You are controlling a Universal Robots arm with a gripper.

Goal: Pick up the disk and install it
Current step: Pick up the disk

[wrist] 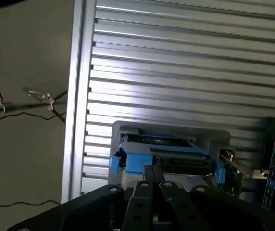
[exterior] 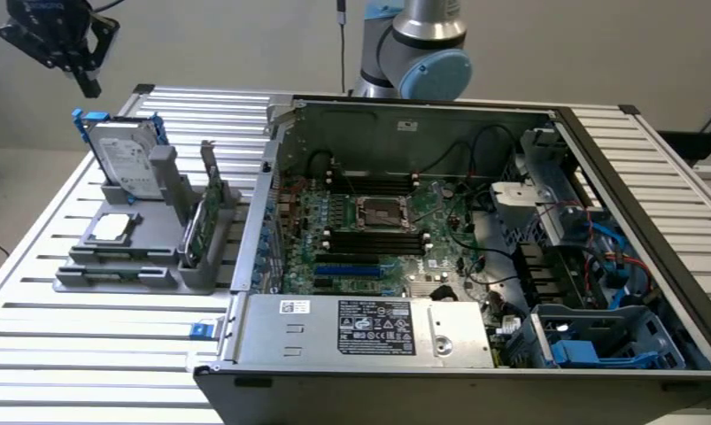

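Observation:
The disk (exterior: 128, 158) is a silver hard drive with a white label and a blue frame. It stands upright in a grey holder (exterior: 142, 252) at the exterior view's left. My gripper (exterior: 87, 86) hangs in the air above the disk's top edge, apart from it, with its black fingers together and nothing between them. In the wrist view the disk (wrist: 164, 159) lies just beyond the shut fingertips (wrist: 156, 179), its blue frame seen edge-on.
The open computer case (exterior: 474, 239) with its motherboard fills the middle and the exterior view's right. A green circuit card (exterior: 210, 208) and a small silver processor chip (exterior: 114, 227) sit in the same grey holder. The table (exterior: 83, 345) is slatted aluminium.

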